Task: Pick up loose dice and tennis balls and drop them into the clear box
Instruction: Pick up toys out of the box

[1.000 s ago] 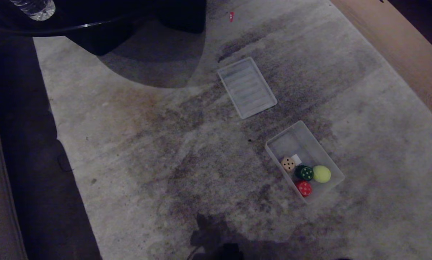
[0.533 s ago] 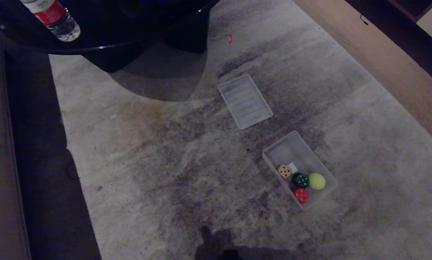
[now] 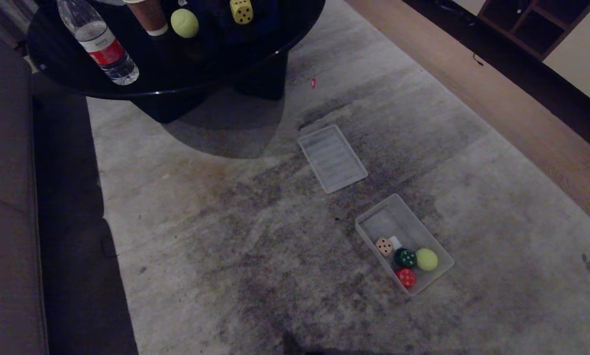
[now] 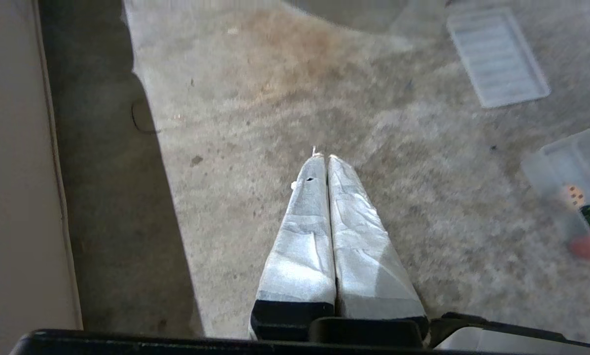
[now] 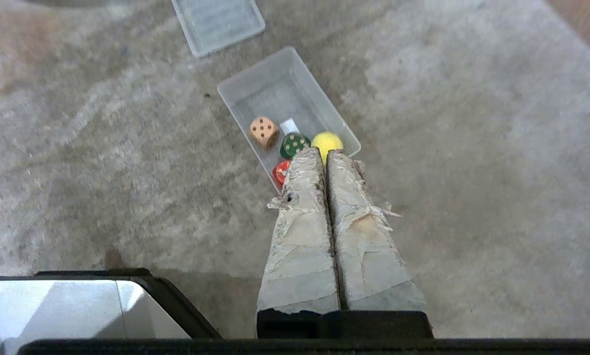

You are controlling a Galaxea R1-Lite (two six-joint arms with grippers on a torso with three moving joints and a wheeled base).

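Box: shallow translucent plastic clear box on carpet holds beige, green, red dice, one tennis ball (perhaps a white scrap too).
Table: fuzzy yellow-green tennis ball, yellow pipped die.
Pincers: left pincer, right pincer pressed together, empty.

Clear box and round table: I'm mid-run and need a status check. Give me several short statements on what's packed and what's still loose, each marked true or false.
1. The clear box holds three dice and one tennis ball. True.
2. The yellow die is in the box. False: it sits on the black round table.
3. A second tennis ball lies on that table. True.
4. The ribbed lid covers the box. False: it lies on the carpet apart from the box.
5. The right gripper is shut on the red die. False: shut, holding nothing.
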